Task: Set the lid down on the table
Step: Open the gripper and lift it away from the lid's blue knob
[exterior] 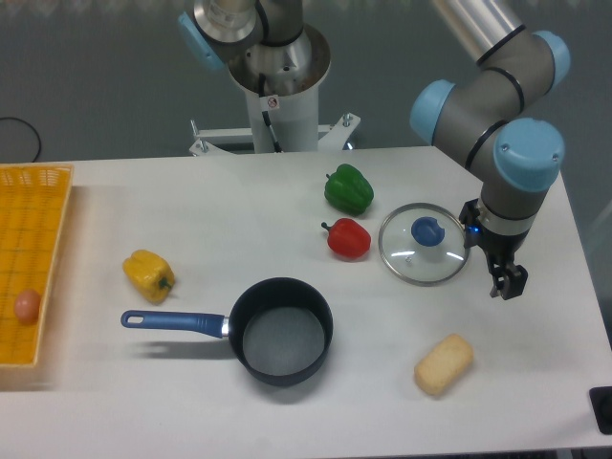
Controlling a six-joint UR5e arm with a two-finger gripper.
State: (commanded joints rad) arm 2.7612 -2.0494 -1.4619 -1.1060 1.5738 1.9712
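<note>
Lid lies flat on table, toward right edge, blue knob up. Nothing holds it. Gripper hangs just right of lid, apart from it, holding nothing; jaws spread wide. Red pepper just left of lid, green pepper behind that. Pot near front edge, handle pointing left. Yellow pepper farther left. Bread roll near front right corner. Yellow basket at left edge.

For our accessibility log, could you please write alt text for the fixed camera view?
A glass lid lies flat on the white table, with the robot's gripper just right of it, holding nothing. Nearby are three peppers, an empty saucepan, a bread roll and a yellow basket.
</note>
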